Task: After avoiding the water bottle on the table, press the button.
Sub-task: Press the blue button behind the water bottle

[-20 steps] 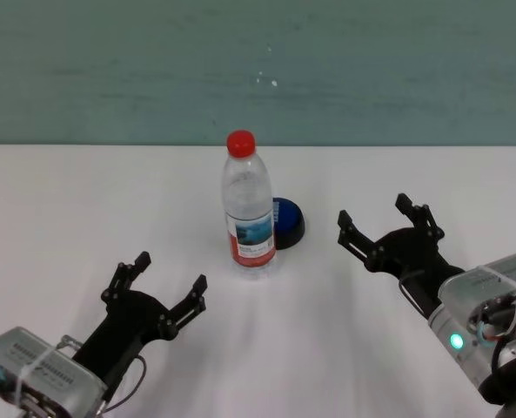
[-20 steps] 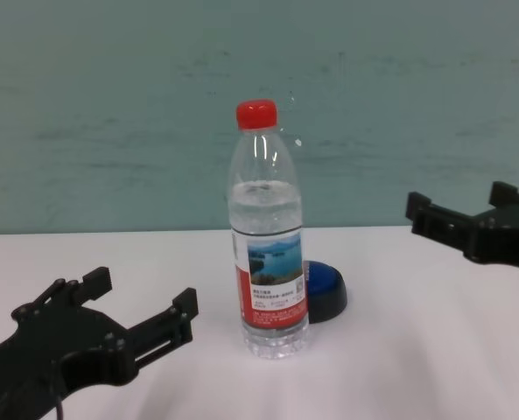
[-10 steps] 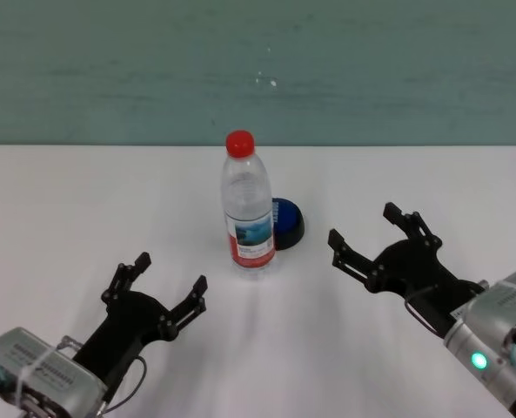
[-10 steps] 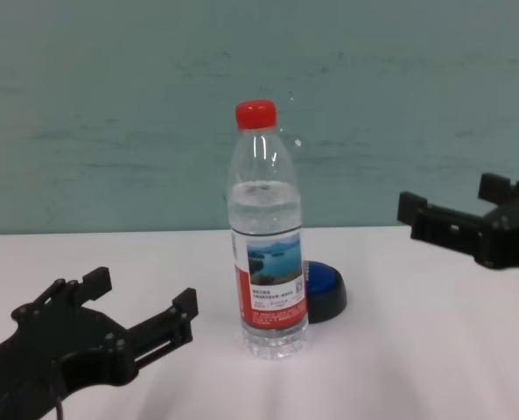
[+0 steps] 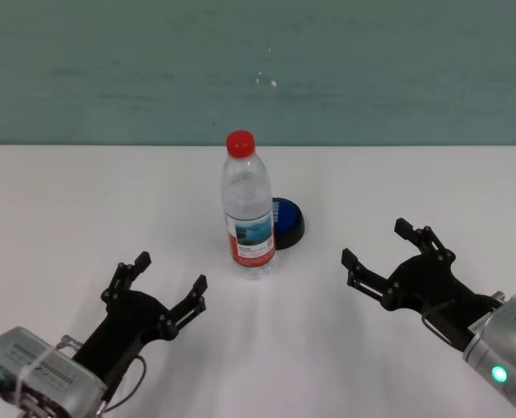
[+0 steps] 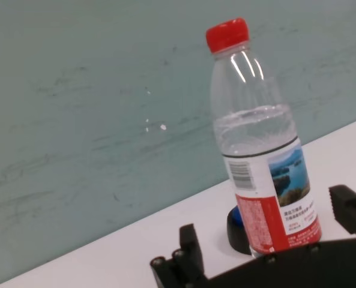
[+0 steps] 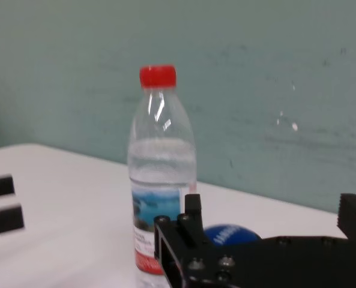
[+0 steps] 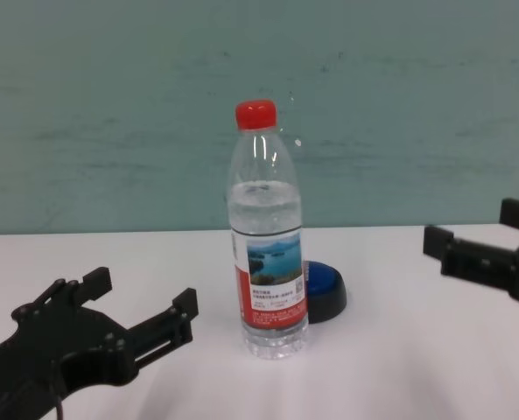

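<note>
The water bottle [image 8: 267, 236] stands upright on the white worktop [image 8: 399, 350], red cap on top, its label facing the camera. The blue button [image 8: 324, 290] sits low just behind the bottle's base, partly hidden by it, on the side toward the right claw. The left claw [image 8: 139, 307] hangs low over the worktop with its fingers spread apart, tips aimed toward the bottle and short of it, nothing between them. The right claw [image 8: 476, 238] enters from the opposite side, fingers likewise apart and empty, well clear of both button and bottle. A teal wall [image 8: 110, 105] rises behind the worktop.
</note>
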Controlling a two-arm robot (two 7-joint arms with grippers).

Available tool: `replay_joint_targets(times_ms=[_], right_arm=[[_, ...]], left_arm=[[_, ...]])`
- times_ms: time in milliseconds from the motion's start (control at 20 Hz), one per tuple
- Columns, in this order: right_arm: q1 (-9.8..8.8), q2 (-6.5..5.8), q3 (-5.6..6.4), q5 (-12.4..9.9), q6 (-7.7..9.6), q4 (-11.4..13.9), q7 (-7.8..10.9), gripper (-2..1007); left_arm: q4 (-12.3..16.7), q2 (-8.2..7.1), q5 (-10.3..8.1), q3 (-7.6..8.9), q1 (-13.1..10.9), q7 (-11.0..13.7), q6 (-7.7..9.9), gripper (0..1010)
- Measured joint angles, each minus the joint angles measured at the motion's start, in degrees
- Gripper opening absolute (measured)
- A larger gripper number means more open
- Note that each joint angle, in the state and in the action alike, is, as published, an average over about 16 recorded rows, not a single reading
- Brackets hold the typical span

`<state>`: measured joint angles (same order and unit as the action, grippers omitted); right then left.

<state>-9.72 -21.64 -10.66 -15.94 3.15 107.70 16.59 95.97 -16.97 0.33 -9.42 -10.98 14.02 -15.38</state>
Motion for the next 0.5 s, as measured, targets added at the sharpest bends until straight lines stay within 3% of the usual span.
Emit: replay_joint_targets(times_ms=[500], right_arm=[[-0.72,-1.91,0.17,-0.2,-0.84,-1.8,0.75,1003]], left_arm=[[0.0,0.00,0.00,0.00,0.0,0.0,0.00,1000]])
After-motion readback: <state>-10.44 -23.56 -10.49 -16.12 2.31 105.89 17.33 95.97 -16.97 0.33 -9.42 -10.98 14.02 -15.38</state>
